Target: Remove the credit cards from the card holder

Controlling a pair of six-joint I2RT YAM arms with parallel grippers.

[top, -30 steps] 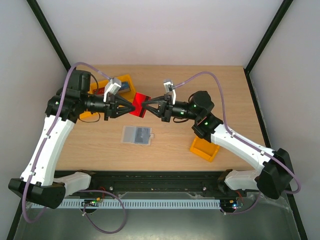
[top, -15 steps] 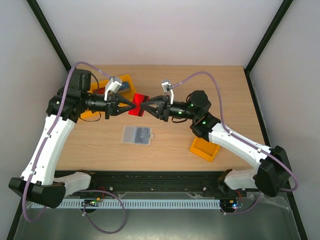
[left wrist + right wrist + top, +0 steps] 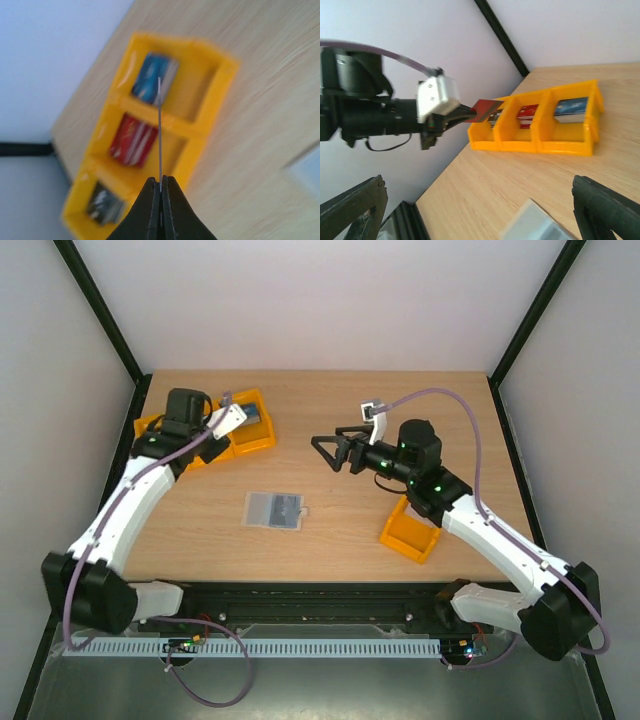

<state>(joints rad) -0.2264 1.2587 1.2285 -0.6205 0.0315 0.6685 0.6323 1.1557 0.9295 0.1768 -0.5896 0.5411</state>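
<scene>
The dark red card (image 3: 487, 107) is a small, thin rectangle. The left hand (image 3: 160, 181) pinches it at one end, fingers pressed together on it, above the three-part yellow bin (image 3: 220, 95) at the far left of the surface (image 3: 350, 400). The left wrist view catches the card only edge-on, as a fine line, while the right wrist view shows its flat red face. The right hand (image 3: 323, 450) is spread wide and holds nothing. The cream card holder (image 3: 274, 510) lies flat between the arms, well apart from the bin.
</scene>
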